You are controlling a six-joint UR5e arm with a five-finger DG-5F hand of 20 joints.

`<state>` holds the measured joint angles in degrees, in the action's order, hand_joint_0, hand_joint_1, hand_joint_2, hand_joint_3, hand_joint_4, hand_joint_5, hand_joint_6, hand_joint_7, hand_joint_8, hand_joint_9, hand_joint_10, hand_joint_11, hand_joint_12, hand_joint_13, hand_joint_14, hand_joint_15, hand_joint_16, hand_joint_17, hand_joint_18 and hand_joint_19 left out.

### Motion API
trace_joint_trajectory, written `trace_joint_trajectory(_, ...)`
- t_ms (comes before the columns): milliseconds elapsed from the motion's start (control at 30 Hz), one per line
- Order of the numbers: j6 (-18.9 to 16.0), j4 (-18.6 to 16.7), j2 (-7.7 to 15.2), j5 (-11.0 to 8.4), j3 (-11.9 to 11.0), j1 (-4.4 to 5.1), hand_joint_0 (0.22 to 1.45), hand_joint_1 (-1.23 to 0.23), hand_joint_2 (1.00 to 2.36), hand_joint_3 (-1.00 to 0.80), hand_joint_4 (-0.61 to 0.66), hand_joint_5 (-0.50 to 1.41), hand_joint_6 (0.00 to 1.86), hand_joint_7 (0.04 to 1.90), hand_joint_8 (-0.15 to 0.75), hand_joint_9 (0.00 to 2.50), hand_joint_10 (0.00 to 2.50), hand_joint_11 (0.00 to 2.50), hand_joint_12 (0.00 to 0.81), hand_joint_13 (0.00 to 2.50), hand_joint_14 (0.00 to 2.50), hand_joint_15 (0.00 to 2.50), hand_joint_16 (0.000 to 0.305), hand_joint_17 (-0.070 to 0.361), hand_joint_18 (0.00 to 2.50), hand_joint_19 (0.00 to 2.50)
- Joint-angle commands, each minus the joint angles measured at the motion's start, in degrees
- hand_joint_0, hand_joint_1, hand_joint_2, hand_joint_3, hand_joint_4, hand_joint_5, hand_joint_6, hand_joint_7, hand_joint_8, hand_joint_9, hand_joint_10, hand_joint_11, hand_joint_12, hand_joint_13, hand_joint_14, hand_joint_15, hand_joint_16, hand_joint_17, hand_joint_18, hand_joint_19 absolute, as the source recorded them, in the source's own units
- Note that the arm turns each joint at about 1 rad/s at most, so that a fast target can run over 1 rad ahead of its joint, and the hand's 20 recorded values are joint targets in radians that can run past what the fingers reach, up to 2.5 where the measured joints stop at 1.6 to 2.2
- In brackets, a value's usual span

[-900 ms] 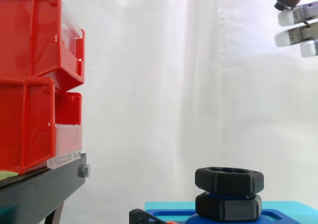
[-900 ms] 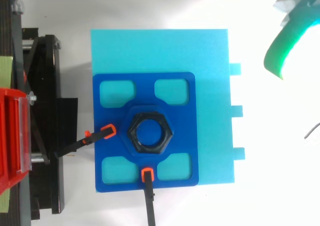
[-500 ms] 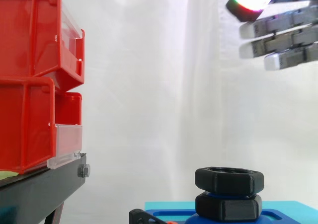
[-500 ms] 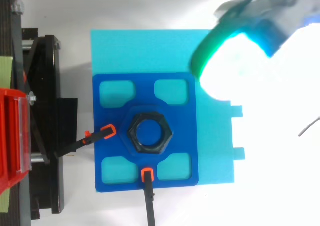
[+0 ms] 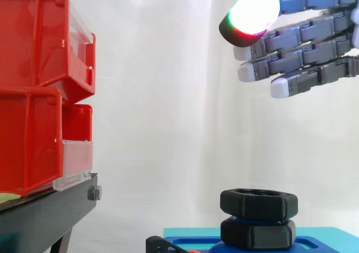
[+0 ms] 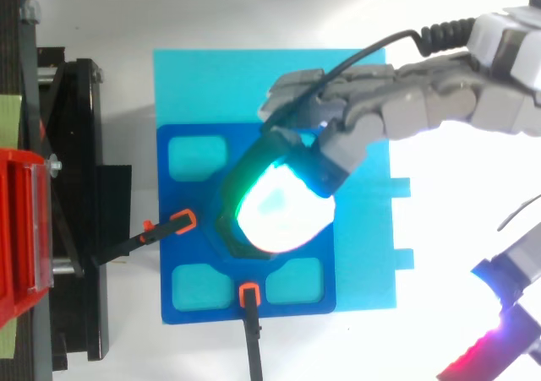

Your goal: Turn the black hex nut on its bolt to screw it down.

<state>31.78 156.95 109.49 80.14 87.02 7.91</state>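
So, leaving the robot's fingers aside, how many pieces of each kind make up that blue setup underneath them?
Black hex pieces, stacked: 2, the upper nut and the lower piece
Orange-tipped clamps: 2
Dark blue plate: 1
Light blue block: 1
Total: 6

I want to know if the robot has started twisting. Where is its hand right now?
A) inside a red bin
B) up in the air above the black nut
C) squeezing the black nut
B: from the side, the hand hangs high above the black nut with straight fingers, touching nothing.
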Motion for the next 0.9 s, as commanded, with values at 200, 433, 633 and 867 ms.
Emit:
trace_joint_trajectory(200, 9.62, -0.77, 3.63, -0.60, -0.45, 1.67, 0.54, -0.63, 1.00, -0.46, 0.13, -0.26, 0.50, 0.66, 0.242, 0.16, 0.00, 0.00, 0.303, 0.16, 0.00, 0.00, 0.039, 0.088, 0.32, 0.12)
trace_joint_trajectory(433, 12.43, -2.62, 4.86, -0.78, -1.24, 2.81, 0.53, -0.59, 1.00, -0.47, 0.13, -0.25, 0.50, 0.69, 0.238, 0.10, 0.00, 0.00, 0.325, 0.00, 0.00, 0.00, 0.042, 0.095, 0.06, 0.05)
trace_joint_trajectory(633, 13.75, -2.71, 9.34, -0.43, -4.76, 2.99, 0.51, -0.55, 1.00, -0.49, 0.14, -0.24, 0.50, 0.69, 0.240, 0.10, 0.00, 0.00, 0.334, 0.00, 0.00, 0.00, 0.045, 0.101, 0.04, 0.05)
trace_joint_trajectory(867, 14.63, 1.16, 10.22, 0.01, -7.57, 2.99, 0.51, -0.54, 1.00, -0.50, 0.14, -0.23, 0.50, 0.70, 0.241, 0.10, 0.00, 0.00, 0.339, 0.00, 0.00, 0.00, 0.046, 0.103, 0.03, 0.06)
